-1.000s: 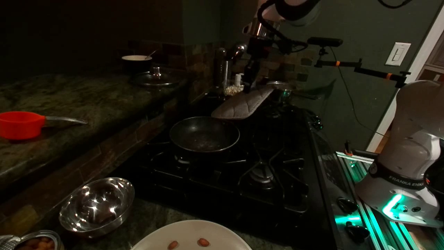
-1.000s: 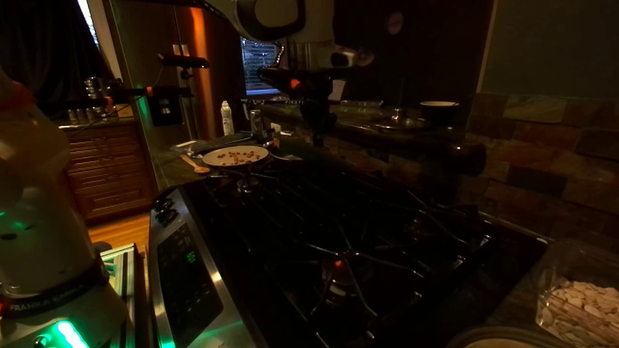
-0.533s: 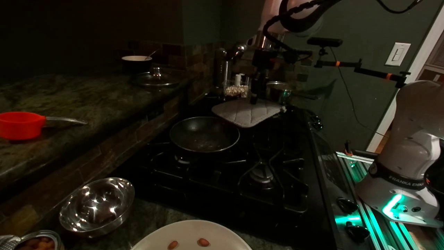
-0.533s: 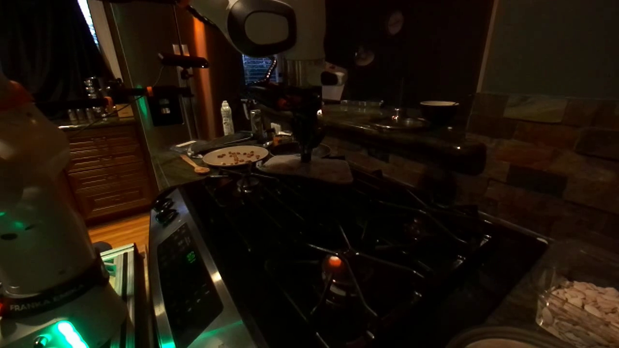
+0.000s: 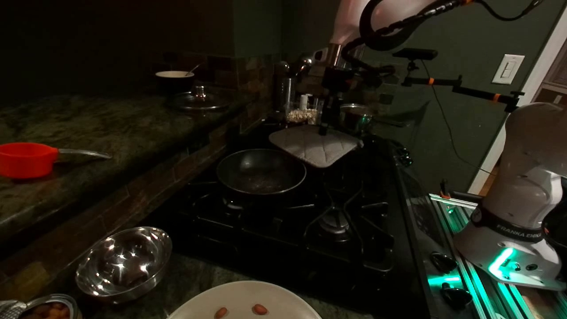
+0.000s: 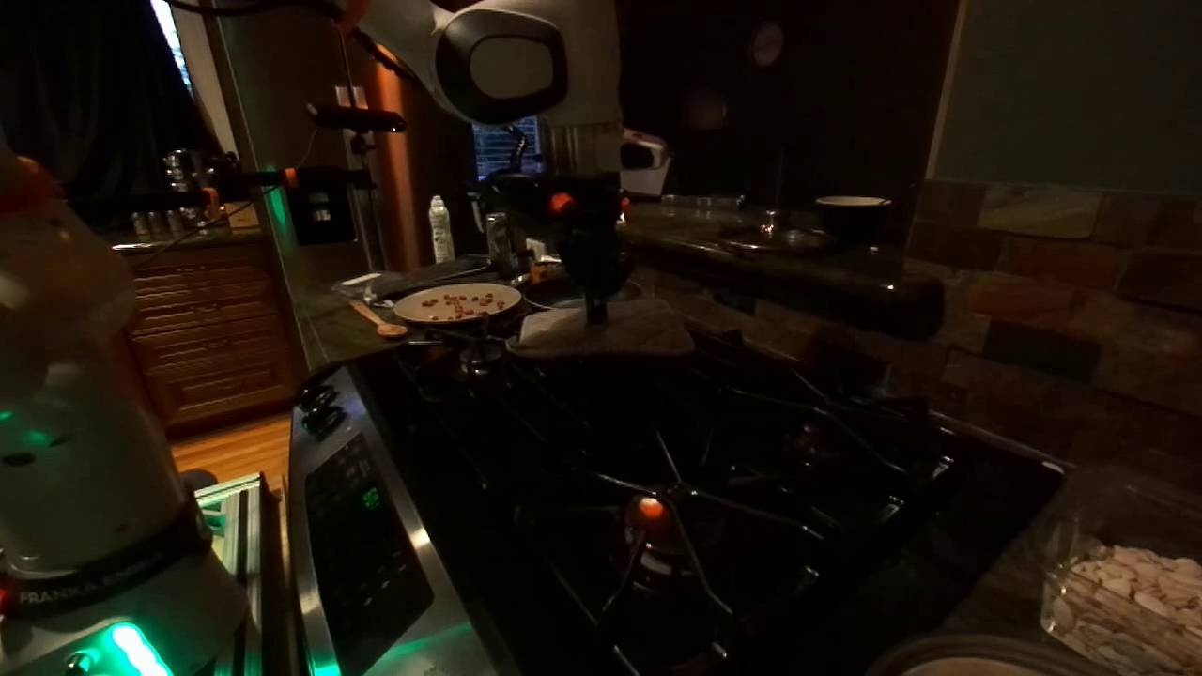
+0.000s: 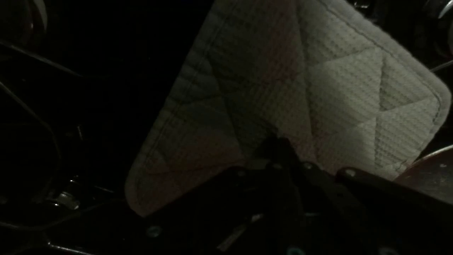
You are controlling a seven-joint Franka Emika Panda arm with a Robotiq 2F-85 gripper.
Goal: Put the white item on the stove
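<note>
A: How does the black two-fingered gripper (image 5: 323, 130) stand?

B: Pointing down, its fingers drawn together, pinching the white quilted cloth pad (image 5: 316, 148) with rounded corners. In the wrist view the tips meet well in from the pad's visible edges.

A: And the pad itself, where is it?

B: Above the middle of the black gas stove (image 5: 283, 235) with dark iron grates, lying roughly flat. I can't tell whether it rests on the grates; its underside is hidden.

A: What's closest to it?

B: A round dark frying pan (image 5: 261, 177) with a thin bright rim, just beside the pad's edge. I can't tell if the two touch. Past the pad, in an exterior view, are a shiny metal pot (image 5: 355, 117) and a clear container (image 5: 302, 116) of pale pieces.

A: Farther out?

B: Off the stove's near end in that view, a polished steel bowl (image 5: 124, 266) and a pale round plate (image 5: 243, 297) with brown bits on it. A wooden spoon (image 6: 380, 322) lies near the plate in an exterior view. Up on the mottled green stone counter (image 5: 57, 119) sit an orange-red cup (image 5: 27, 160) with a metal handle, a glass lid (image 5: 197, 105) and a dark bowl (image 5: 175, 82) with a pale inside.
</note>
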